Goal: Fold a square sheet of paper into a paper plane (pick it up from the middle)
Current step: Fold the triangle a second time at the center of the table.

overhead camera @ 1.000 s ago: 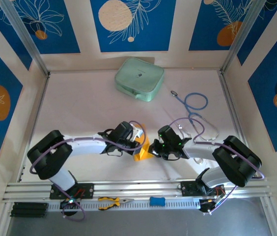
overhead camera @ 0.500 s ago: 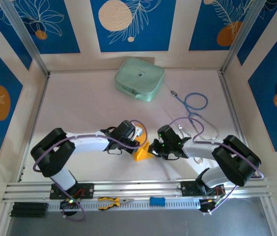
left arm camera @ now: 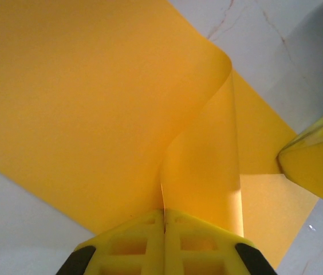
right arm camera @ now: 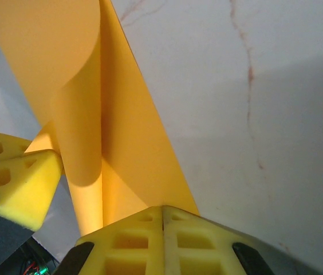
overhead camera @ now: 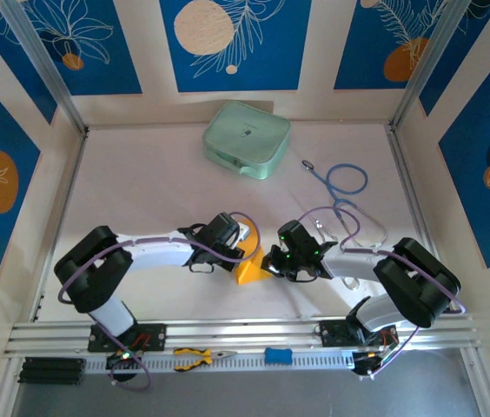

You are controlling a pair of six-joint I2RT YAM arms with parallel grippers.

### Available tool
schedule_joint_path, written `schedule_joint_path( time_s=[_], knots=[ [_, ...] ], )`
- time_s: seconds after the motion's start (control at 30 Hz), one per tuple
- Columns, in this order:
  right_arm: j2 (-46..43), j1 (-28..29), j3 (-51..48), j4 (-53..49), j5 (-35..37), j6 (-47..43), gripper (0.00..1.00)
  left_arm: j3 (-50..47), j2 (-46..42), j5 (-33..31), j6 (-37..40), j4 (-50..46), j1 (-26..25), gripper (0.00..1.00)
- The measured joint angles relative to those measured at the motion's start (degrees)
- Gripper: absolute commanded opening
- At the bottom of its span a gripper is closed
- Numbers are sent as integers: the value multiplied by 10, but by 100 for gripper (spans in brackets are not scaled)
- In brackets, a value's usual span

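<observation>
left fingers (left arm camera: 136,246) and right fingers (right arm camera: 133,243) still pinch the square sheet of paper (left arm camera: 81,97), barely shifted, fold still loose.

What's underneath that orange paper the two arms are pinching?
The pale table lies beneath the square sheet of paper, visible past its edges. The left gripper and right gripper pinch it, bowing part upward. Anything under its flat part is covered.

Near centre of the table (overhead camera: 141,191): sheet of paper (overhead camera: 249,269), left gripper (overhead camera: 241,251) at its 9 o'clock, right gripper (overhead camera: 271,261) at 3 o'clock. From the sheet: case (overhead camera: 247,140) at 12 o'clock, pliers (overhead camera: 195,355) at 7 o'clock on the rail (overhead camera: 245,334).
</observation>
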Motion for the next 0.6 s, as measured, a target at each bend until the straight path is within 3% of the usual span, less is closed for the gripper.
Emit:
schedule_joint_path(
  time_s=[0.6],
  knots=[
    [1, 2, 3, -4, 0, 0, 2, 12, 1, -17, 0, -14, 0, 2]
  ],
)
